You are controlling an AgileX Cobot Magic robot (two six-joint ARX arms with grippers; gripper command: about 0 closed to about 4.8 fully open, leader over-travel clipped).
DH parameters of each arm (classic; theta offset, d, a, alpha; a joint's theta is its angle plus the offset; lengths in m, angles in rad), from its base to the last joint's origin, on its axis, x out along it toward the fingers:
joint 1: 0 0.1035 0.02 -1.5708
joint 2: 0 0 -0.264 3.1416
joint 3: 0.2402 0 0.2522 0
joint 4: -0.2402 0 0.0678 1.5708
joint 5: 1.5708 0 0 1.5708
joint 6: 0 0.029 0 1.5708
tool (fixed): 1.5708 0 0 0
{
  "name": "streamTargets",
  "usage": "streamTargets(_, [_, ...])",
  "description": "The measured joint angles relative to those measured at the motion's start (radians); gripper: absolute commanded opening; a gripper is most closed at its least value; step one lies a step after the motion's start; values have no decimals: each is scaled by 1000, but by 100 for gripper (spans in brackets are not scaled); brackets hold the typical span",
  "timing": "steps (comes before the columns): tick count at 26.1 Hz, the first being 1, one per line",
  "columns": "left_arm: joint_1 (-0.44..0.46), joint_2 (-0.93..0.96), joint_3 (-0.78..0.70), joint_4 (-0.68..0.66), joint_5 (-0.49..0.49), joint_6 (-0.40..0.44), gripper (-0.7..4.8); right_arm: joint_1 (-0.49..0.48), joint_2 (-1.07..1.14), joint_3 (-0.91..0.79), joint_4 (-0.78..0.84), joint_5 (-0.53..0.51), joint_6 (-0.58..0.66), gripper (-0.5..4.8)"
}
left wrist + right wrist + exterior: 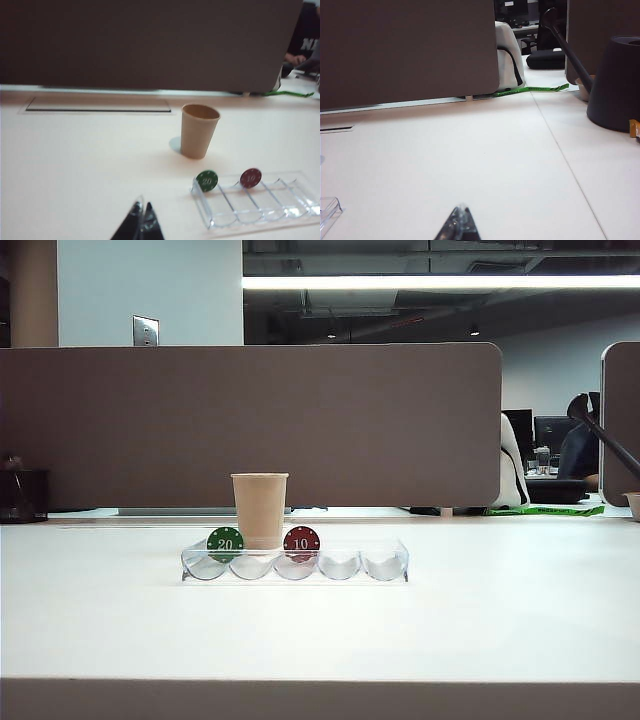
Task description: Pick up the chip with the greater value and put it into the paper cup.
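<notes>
Paper cup (259,510), plain tan with a rolled rim, stands upright on the tabletop (320,625) just behind the clear tray (390,566). No black chip shows. Left gripper (141,220) and right gripper (460,220), both away from the tray, are pressed together, empty.

Two chips (225,542), one paper cup (260,510).

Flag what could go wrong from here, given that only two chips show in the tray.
1. No black 100 chip shows in any view, and the bottom of the paper cup is hidden, so the drop cannot be confirmed.
2. The green 20 chip and red 10 chip stand on edge in the clear tray, close in front of the cup; another reach might topple them.
3. The left gripper and right gripper are shut, well above the table.
</notes>
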Motion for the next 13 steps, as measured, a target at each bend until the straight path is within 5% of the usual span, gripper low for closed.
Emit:
streamTargets(5, [0,-1,-47,85,10,4,-6,0,0,0,0,0,0,-5])
streamTargets(13, [0,0,-68,-43,-5,0,-5,0,0,0,-4,-63,0,-4])
